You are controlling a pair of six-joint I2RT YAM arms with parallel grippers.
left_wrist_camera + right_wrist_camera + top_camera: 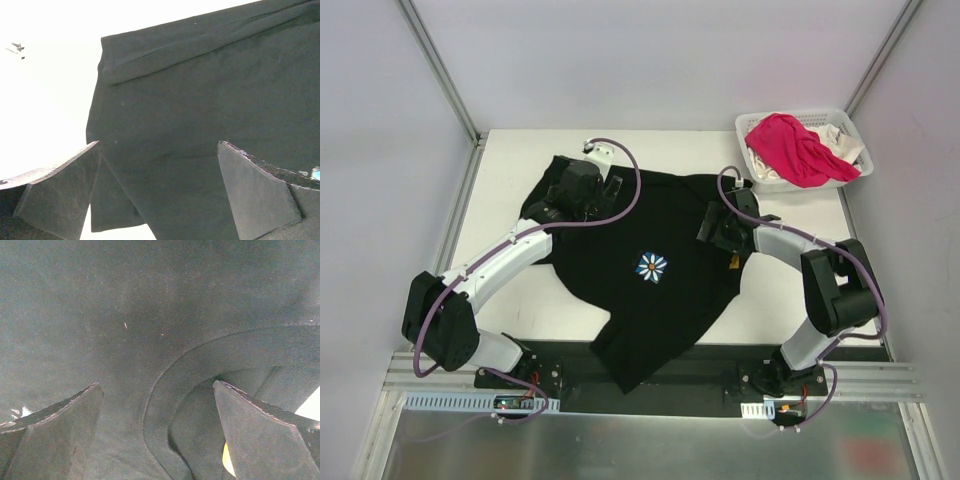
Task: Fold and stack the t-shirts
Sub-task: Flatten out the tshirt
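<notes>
black t-shirt [670, 300] looks soft, limp, light; left claw [159, 144] and right claw [156, 385] gape wide, empty; best pinched at an edge.

The top view sits high above and behind the arm bases. It looks down and forward from well back, taking in the whole tabletop [550, 310], both arms and the black t-shirt [670, 305] spread on it. The left wrist view looks out between the two fingers of the left claw [159, 145], close above the cloth, where the shirt's edge meets a bright strip of bare tabletop at the frame's left. The right wrist view looks out between the fingers of the right claw [156, 385] from nearer still, and black cloth nearly fills its frame. All three views share the black t-shirt, and the top view shows both wrists over its far part.
</notes>
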